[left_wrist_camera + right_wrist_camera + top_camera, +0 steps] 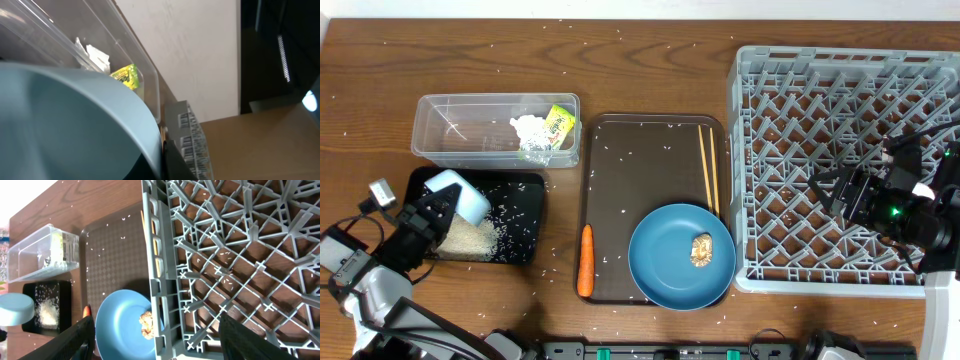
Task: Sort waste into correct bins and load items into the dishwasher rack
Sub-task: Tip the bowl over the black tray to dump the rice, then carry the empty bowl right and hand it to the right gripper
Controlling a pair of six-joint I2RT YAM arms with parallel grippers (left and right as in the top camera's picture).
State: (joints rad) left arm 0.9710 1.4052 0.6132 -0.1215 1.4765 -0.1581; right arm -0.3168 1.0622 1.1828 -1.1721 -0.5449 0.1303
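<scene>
Overhead: grasps bowl (470,200) with left gripper (446,210), tilted over black tray (525,200) with rice (470,238). Hovers with right gripper (825,192) above rack (790,80).

Left wrist: shows bowl close, packet (125,76) in tub (150,85) behind.

Right wrist: shows fingers (75,340) spread wide, holding nothing, over rack floor; plate (117,325) with lump (146,324) beside rack.

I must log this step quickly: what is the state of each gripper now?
Left gripper: closed on the pale-blue bowl.
Right gripper: open, empty.
</scene>
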